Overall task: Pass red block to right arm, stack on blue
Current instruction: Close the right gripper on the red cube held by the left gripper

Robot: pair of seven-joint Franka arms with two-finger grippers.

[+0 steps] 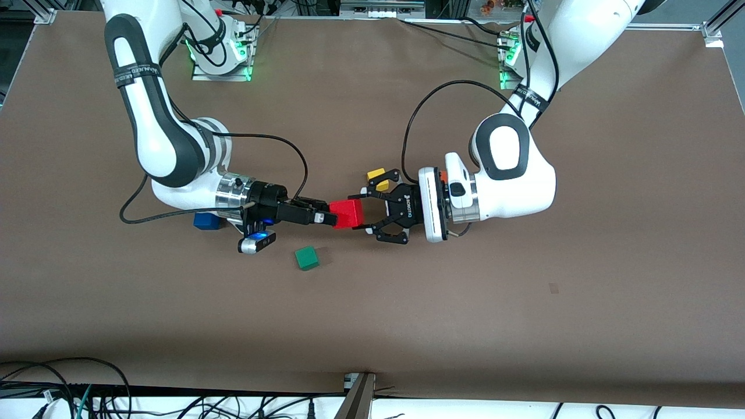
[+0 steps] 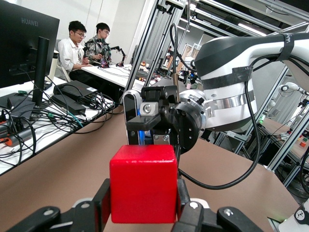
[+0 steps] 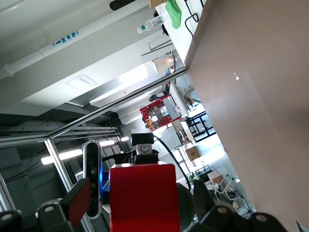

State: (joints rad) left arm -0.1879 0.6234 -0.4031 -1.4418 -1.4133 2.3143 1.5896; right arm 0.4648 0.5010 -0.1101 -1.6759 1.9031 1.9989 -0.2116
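The red block (image 1: 347, 213) hangs above the middle of the table between the two grippers. My left gripper (image 1: 361, 214) is shut on it, and its black pads press both sides of the block (image 2: 143, 191) in the left wrist view. My right gripper (image 1: 332, 218) faces it from the right arm's end of the table. Its fingers (image 3: 79, 199) stand open, one on each side of the block (image 3: 142, 198), with a gap on both sides. The blue block (image 1: 206, 221) lies on the table, partly hidden under my right wrist.
A green cube (image 1: 307, 258) lies on the table nearer to the front camera than the grippers. A yellow cube (image 1: 376, 173) lies just farther from that camera than my left gripper, and a bit of orange (image 1: 443, 174) shows at my left wrist.
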